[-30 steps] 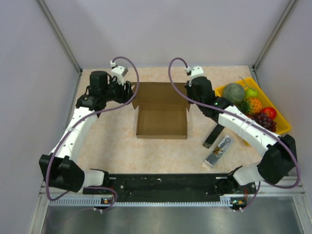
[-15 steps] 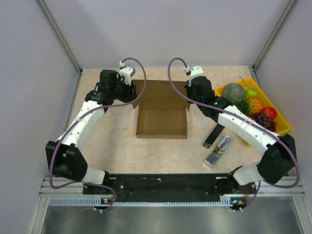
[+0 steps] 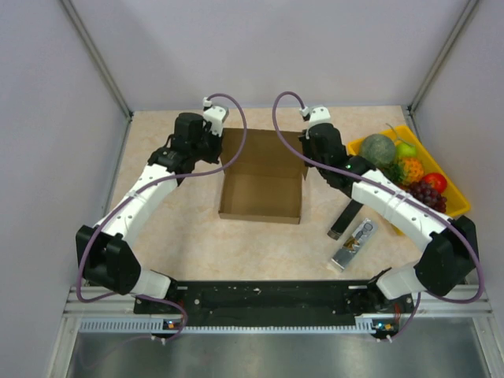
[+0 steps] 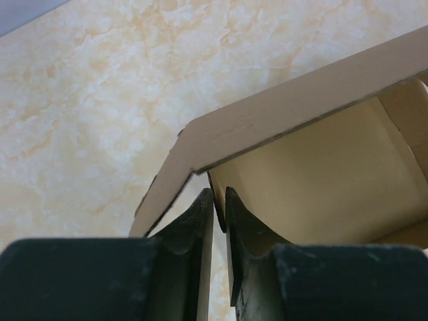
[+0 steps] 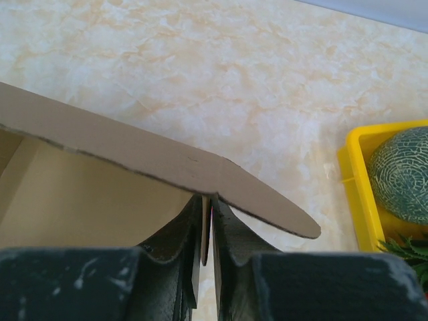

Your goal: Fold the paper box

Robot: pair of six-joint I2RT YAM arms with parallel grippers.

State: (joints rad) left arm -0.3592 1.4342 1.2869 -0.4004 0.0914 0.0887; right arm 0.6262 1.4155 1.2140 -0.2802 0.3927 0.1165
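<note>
The paper box (image 3: pixel 261 196) is brown cardboard, a shallow open tray at mid-table with its lid panel (image 3: pixel 260 153) raised at the back. My left gripper (image 3: pixel 216 146) is at the lid's back left corner. In the left wrist view its fingers (image 4: pixel 202 212) stand nearly together, shut on a thin flap edge below the lid panel (image 4: pixel 281 114). My right gripper (image 3: pixel 305 147) is at the back right corner. There its fingers (image 5: pixel 231 227) pinch a thin cardboard flap under the lid's rounded tab (image 5: pixel 267 197).
A yellow tray (image 3: pixel 431 152) holding fruit stands at the right, its corner (image 5: pixel 354 174) and a green melon (image 5: pixel 401 175) close to my right gripper. A black bar (image 3: pixel 344 221) and a metal tool (image 3: pixel 353 245) lie right of the box.
My left arm has swung right to the box's back left corner and its jaws have closed on the flap. The right arm has stayed at its corner.
</note>
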